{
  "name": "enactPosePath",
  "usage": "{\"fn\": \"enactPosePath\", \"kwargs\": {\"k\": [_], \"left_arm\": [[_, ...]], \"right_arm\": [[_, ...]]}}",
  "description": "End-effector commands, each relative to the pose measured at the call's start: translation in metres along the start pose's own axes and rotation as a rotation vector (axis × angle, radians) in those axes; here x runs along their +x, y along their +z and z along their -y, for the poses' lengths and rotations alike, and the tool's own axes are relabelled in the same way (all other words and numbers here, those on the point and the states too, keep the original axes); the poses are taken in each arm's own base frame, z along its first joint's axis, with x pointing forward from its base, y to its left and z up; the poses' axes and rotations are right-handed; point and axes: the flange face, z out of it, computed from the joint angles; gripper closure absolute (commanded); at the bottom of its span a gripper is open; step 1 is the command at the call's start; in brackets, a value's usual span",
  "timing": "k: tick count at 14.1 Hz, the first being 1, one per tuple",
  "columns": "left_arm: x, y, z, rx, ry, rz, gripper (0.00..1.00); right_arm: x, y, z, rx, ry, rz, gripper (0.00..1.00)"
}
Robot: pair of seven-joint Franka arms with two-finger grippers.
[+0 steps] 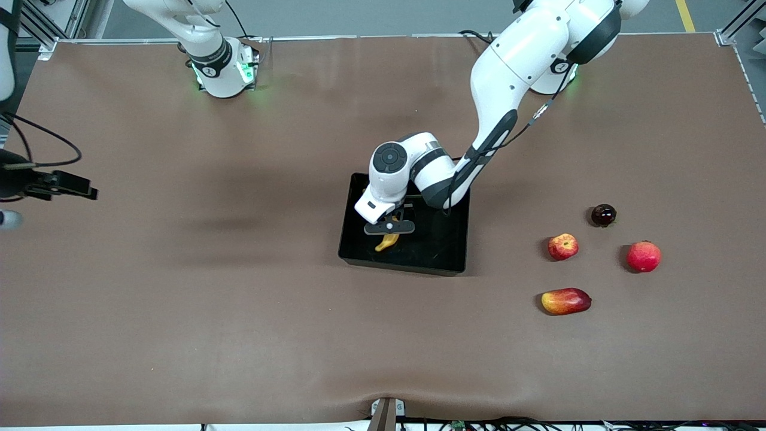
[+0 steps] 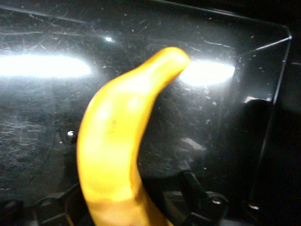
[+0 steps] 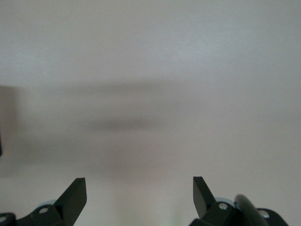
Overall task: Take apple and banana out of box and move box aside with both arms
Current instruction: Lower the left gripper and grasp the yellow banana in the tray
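Note:
The yellow banana (image 1: 388, 241) lies in the box (image 1: 440, 242), a glossy black tray in the middle of the table. My left gripper (image 1: 389, 228) is low in the tray, straddling the banana's upper part. In the left wrist view the banana (image 2: 117, 141) runs up from between the jaws over the tray floor (image 2: 225, 117); one finger (image 2: 194, 184) stands clear of it, so the gripper is open. The small red apple (image 1: 563, 246) with yellow streaks sits on the table toward the left arm's end. My right gripper (image 1: 91, 193) is moving, open and empty (image 3: 139, 181) at the right arm's end.
Around the apple lie an oblong red-and-yellow fruit (image 1: 566, 301) nearer the front camera, a pinkish-red round fruit (image 1: 644, 256) beside it, and a small dark round fruit (image 1: 604, 215) farther back. A brown mat (image 1: 209, 287) covers the table.

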Motion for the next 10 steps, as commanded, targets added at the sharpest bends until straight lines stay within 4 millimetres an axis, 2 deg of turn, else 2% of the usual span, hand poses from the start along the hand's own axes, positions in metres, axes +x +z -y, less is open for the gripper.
{"fn": "enactPosePath", "kwargs": {"k": [1,3,5,8,10], "left_arm": [[-0.004,0.020,-0.001,0.023,0.003,-0.010,0.99],[-0.002,0.011,-0.002,0.020,0.007,-0.023,1.00],[0.006,-0.009,-0.002,0.024,0.001,-0.041,1.00],[0.015,-0.050,0.002,0.064,-0.003,-0.064,1.00],[0.015,-0.069,0.001,0.083,-0.003,-0.071,1.00]], "right_arm": [[0.000,0.025,0.010,0.038,-0.002,-0.002,0.00],[0.004,0.046,0.028,0.057,0.049,0.037,0.00],[0.006,0.048,0.053,0.081,0.081,0.037,0.00],[0.007,0.049,0.066,0.081,0.062,0.033,0.00],[0.005,0.050,0.090,0.101,0.058,0.042,0.00]]}}
